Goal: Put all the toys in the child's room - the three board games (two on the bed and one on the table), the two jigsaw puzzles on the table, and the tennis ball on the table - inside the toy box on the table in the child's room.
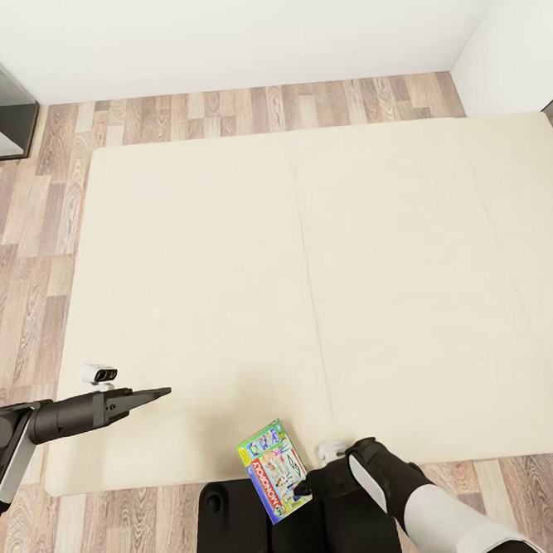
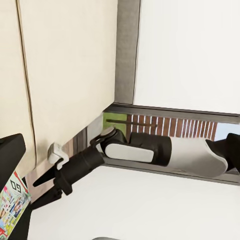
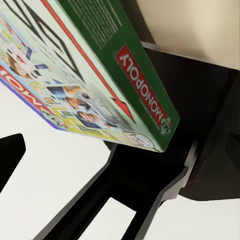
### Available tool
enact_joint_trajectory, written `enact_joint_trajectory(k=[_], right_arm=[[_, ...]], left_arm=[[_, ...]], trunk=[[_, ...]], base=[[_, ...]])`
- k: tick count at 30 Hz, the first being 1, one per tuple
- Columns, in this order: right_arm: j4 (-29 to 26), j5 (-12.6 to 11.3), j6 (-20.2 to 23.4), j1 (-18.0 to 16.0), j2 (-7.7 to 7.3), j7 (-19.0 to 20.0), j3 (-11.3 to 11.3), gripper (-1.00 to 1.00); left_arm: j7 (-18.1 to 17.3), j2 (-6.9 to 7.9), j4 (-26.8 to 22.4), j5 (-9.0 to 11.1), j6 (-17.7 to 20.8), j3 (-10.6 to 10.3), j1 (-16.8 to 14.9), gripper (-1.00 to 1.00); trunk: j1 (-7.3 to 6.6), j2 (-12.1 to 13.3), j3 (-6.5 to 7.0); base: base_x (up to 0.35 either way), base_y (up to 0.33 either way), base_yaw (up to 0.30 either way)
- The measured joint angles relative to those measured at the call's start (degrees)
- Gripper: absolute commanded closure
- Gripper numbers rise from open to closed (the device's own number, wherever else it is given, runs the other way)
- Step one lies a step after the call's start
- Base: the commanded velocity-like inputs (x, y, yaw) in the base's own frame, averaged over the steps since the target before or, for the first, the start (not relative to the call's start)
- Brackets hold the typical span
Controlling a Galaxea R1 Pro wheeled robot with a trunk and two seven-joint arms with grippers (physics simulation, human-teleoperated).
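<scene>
Low in the head frame, the right gripper is open beside the green-white Monopoly box over the beige bed's edge.

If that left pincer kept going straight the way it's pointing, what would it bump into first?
Probably nothing soon. The left pincer points sideways across the bed, seemingly just above the bare mattress. The Monopoly box beside the right pincer lies off that line. Height is hard to judge.
</scene>
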Motion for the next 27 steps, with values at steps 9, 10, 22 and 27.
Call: enact_joint_trajectory(k=[9,10,22,27], right_arm=[[0.6,0.0,-0.1,0.0,1.24,-0.1,2.0,-1.00],[0.7,0.0,-0.1,0.0,1.30,-0.1,2.1,-1.00],[0.7,0.0,-0.2,0.0,1.52,-0.1,2.8,-1.00],[0.7,0.0,-0.3,0.0,1.52,-0.2,2.8,-1.00]], left_arm=[[0.0,0.00,0.0,0.0,0.0,0.0,0.0,-1.00],[0.0,0.00,0.0,0.0,0.0,0.0,0.0,-1.00],[0.0,0.00,0.0,0.0,0.0,0.0,0.0,-1.00],[0.0,0.00,0.0,0.0,0.0,0.0,0.0,-1.00]], trunk=[[0.00,0.0,0.00],[0.00,0.0,0.00],[0.00,0.0,0.00],[0.00,0.0,0.00]], base=[[0.000,0.000,0.000],[0.000,0.000,0.000],[0.000,0.000,0.000],[0.000,0.000,0.000]])
